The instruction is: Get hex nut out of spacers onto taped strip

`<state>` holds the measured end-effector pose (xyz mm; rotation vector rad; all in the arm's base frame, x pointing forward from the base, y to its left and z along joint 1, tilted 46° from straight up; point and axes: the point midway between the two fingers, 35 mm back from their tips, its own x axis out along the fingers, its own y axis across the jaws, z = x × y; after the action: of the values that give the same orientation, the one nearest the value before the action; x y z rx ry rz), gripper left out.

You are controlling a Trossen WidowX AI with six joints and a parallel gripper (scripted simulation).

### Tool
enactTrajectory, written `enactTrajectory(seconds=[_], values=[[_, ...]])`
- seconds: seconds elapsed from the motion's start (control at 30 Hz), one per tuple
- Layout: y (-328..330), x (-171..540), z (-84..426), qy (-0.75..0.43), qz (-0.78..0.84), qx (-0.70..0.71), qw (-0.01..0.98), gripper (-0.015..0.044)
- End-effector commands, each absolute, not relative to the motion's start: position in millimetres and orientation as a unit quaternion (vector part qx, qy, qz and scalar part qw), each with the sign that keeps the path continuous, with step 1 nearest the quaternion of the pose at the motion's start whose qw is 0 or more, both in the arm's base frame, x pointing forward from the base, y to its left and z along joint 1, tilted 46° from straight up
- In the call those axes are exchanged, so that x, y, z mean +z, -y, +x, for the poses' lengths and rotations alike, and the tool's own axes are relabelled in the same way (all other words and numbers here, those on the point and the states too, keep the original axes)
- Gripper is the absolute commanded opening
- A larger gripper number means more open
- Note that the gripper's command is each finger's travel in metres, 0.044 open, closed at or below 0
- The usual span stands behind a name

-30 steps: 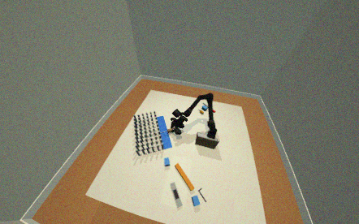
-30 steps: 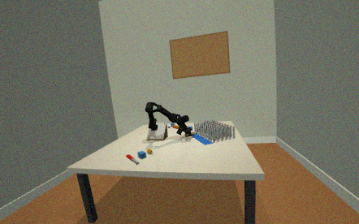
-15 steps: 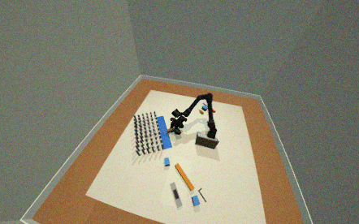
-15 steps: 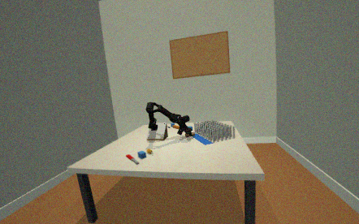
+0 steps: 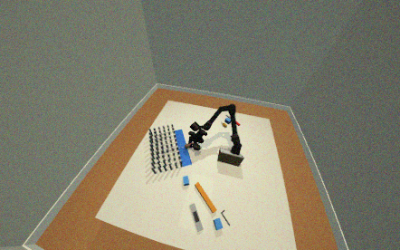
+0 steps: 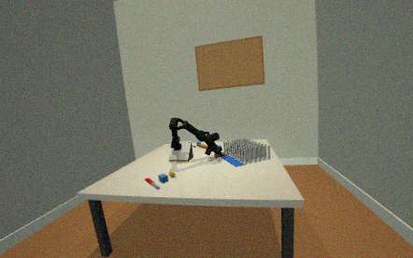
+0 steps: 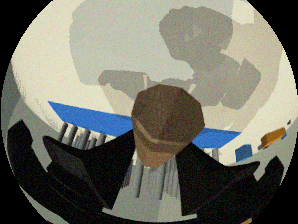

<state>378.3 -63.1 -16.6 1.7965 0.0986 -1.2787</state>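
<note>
My gripper is shut on a brown wooden handle, whose thick faceted end points up at the wrist camera. Any working end of this tool cannot be made out. The gripper is low, beside the blue taped strip, on the robot-base side. The standing metal spacers form a dense field just past the strip. They look upright. The hex nut cannot be made out in any view.
An orange bar, blue blocks, a grey bar and a thin black hooked rod lie to one side. A red-handled tool, a blue cube and a small yellow piece lie on the other side.
</note>
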Motion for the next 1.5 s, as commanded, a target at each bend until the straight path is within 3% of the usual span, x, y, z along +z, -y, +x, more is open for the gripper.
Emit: enactTrajectory(seconds=[0.0, 1.47], values=[[60.6, -14.6, 384.5, -0.037, 0.73, -0.513, 0.45, 0.0], [70.4, -30.2, 388.0, -0.039, 0.729, -0.513, 0.451, 0.0]])
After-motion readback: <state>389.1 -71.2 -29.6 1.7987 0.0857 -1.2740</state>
